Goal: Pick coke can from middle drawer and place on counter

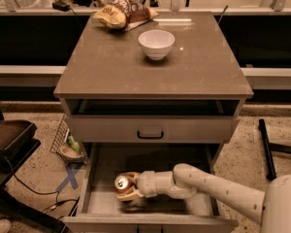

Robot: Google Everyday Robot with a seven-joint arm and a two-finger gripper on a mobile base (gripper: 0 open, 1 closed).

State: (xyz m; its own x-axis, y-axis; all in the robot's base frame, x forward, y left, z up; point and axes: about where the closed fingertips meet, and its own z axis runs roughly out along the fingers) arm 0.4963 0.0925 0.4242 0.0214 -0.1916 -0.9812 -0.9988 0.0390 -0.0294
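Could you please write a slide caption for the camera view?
Gripper closed on the coke can inside the open middle drawer, beneath the counter holding a white bowl.

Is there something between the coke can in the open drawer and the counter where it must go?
Nothing visible blocks it. The gripper is closed around the coke can in the middle drawer, pulled out past the drawer front. On the counter, a white bowl and snack bag sit toward the back.
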